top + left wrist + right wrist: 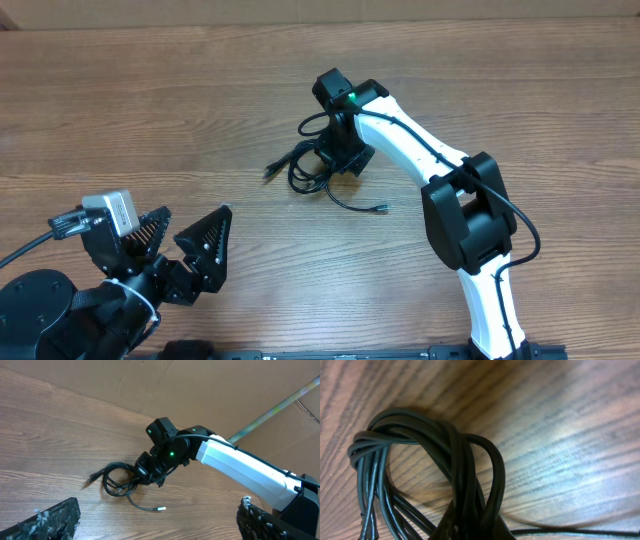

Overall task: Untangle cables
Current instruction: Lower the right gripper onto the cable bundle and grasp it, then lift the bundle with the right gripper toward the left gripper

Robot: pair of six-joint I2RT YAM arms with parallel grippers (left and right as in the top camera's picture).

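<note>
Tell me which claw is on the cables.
The right claw, closed on the cables; the left claw is wide open, well away from them.

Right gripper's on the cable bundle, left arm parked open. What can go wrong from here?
1. The right gripper looks shut on several strands of the cables at once; lifting may haul up the whole bundle, not loosen it.
2. The left gripper stands open and far off, so nothing pins the bundle; a pull may tighten the loops.
3. The loose plug end could snag.
</note>
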